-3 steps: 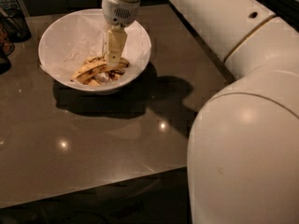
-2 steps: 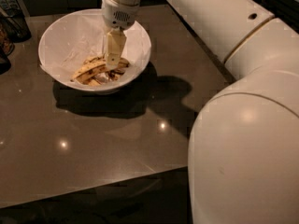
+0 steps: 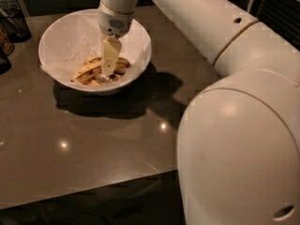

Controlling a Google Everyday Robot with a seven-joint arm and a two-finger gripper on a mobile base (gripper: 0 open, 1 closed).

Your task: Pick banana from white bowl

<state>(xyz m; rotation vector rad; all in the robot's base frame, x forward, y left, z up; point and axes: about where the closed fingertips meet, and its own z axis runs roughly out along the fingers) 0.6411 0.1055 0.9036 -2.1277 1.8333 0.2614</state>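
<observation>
Your gripper (image 3: 108, 70) sits on the banana (image 3: 86, 71) toward five o'clock in the white bowl (image 3: 51, 37); grasp unconfirmed, lift remains.

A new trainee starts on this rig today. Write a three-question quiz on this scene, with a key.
1. Pick one. Where is the gripper?
A) beside the bowl
B) down inside the white bowl, at the fruit
C) out of view
2. True or false: the bowl is tipped on its side.
3. Fill in: the brown-streaked banana lies at the ____ of the bowl.

Key
1. B. The arm reaches in from above and the gripper is low in the bowl.
2. False. It stands upright.
3. bottom
</observation>
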